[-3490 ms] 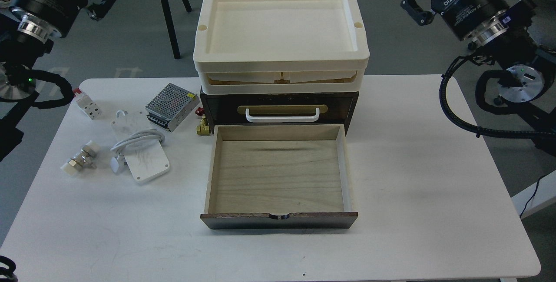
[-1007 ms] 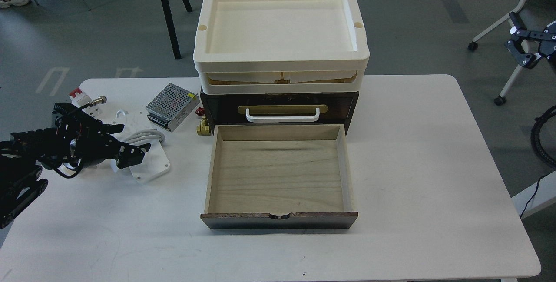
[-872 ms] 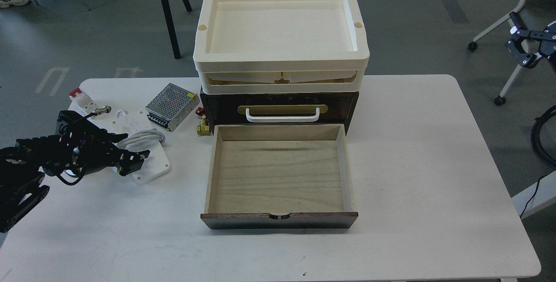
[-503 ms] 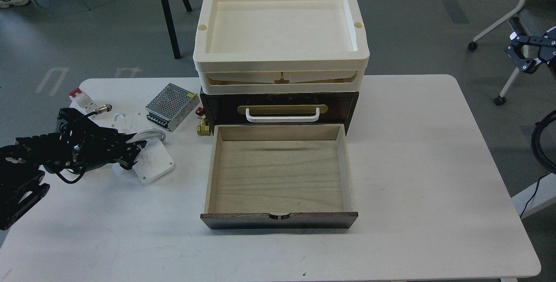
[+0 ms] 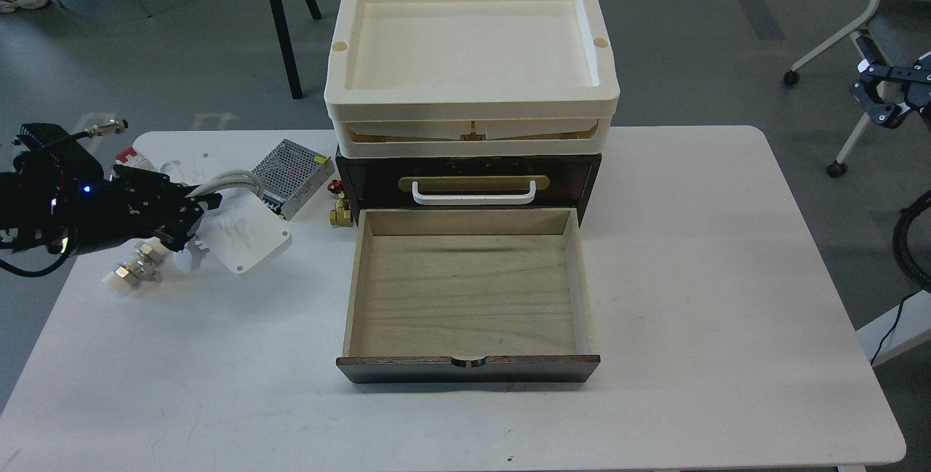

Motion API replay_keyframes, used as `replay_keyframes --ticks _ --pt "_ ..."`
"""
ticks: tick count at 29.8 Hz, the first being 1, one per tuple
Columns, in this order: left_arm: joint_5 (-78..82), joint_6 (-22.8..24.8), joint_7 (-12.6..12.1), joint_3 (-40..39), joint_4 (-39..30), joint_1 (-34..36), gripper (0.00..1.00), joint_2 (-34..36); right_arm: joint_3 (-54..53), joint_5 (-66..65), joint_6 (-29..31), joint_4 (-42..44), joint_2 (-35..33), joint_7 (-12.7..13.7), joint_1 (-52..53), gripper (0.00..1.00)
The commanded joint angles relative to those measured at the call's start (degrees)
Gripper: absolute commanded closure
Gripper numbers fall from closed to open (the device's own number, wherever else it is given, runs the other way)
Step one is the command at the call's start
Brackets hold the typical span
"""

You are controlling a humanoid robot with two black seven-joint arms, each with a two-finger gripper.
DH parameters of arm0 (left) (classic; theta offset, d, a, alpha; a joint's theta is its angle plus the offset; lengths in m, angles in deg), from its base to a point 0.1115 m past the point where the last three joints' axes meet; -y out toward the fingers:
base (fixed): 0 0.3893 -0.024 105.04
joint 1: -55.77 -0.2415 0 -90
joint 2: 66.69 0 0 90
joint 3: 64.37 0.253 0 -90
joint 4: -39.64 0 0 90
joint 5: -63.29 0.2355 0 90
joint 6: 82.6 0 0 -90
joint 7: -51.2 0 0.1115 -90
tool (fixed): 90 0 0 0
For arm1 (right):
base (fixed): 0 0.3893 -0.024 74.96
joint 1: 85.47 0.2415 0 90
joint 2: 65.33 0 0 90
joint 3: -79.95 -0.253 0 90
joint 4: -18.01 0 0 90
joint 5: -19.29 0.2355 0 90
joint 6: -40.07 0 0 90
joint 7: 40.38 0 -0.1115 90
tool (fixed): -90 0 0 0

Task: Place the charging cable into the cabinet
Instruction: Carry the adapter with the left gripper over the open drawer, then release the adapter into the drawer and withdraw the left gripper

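Observation:
The charging cable point(image 5: 249, 241), a flat white block with a thick white cord looped over it, hangs tilted from my left gripper point(image 5: 190, 220), which is shut on its left edge, a little above the table. It is left of the cabinet point(image 5: 465, 175), a dark-brown chest with a white handle point(image 5: 473, 196). The cabinet's lower drawer point(image 5: 465, 290) is pulled out, and nothing lies on its plywood floor. My right gripper point(image 5: 882, 91) is open and holds nothing, off the table's far right side.
Cream trays point(image 5: 471, 46) are stacked on the cabinet. A perforated silver box point(image 5: 292, 167) and a brass valve point(image 5: 340, 214) lie by the cabinet's left side. Metal fittings point(image 5: 134, 269) and a red-and-white part point(image 5: 131, 156) lie under my left arm. An office chair point(image 5: 865, 14) stands at the right.
My left gripper closed on the charging cable's left edge and lifted it, moving up and slightly back. The fittings under the arm are uncovered. The right gripper moved to the right and slightly down.

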Motion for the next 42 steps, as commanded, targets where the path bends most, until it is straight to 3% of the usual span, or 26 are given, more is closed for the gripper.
replay_keyframes --ticks 1,5,8,12,18,21,24,31,32,36,37,38,42 --pt "-9.2 2.0 0.0 1.1 -11.8 -2.1 1.0 3.6 -0.2 0.0 -0.2 0.0 0.4 0.0 0.1 0.0" --pt "-17.2 2.0 0.0 1.3 -20.5 -4.6 1.0 3.6 -1.5 0.0 -0.3 0.1 0.5 0.0 0.1 0.0" --pt "-21.5 1.9 0.0 1.4 -22.9 -5.5 1.0 -0.5 -1.6 0.0 -0.4 0.1 0.5 0.0 0.1 0.0" --pt "-21.5 1.5 0.0 1.6 -15.8 -6.3 1.0 -11.7 -1.7 0.0 -0.5 0.1 0.5 0.0 0.1 0.0" --pt "-22.3 1.5 0.0 1.6 -9.9 -6.4 1.0 -20.4 -1.8 0.0 -1.2 0.1 0.6 0.0 0.1 0.0" --pt "-22.0 1.3 0.0 1.7 -2.7 -6.3 1.0 -25.6 -2.1 0.0 -1.2 0.1 0.6 0.0 0.1 0.0" --pt "-21.8 1.3 0.0 1.7 2.8 -6.3 1.0 -27.8 -2.2 0.0 -1.2 0.1 0.6 0.0 0.1 0.0" --pt "-22.1 1.3 0.0 1.6 7.2 -5.5 0.97 -29.8 -2.5 0.0 -1.2 0.0 0.6 0.0 0.1 0.0" --pt "-22.0 1.3 0.0 1.6 7.6 -5.5 0.94 -30.3 -2.5 0.0 -1.2 0.0 0.5 0.0 0.1 0.0" --pt "-22.3 1.9 0.0 1.3 6.8 -6.0 0.52 -29.8 -2.5 0.0 -1.2 0.0 0.5 0.0 0.1 0.0" --pt "-22.5 1.9 0.0 0.9 6.4 -6.0 0.29 -29.8 -2.5 0.0 -1.2 0.0 0.5 0.0 0.1 0.0" --pt "-23.3 1.9 0.0 0.8 6.0 -6.1 0.13 -29.7 -2.5 0.0 -1.2 -0.1 0.6 0.0 0.0 0.0" --pt "-28.4 3.0 0.0 0.7 3.1 -5.7 0.0 -28.1 -2.6 0.1 -1.2 -0.3 0.8 0.0 0.1 0.0"
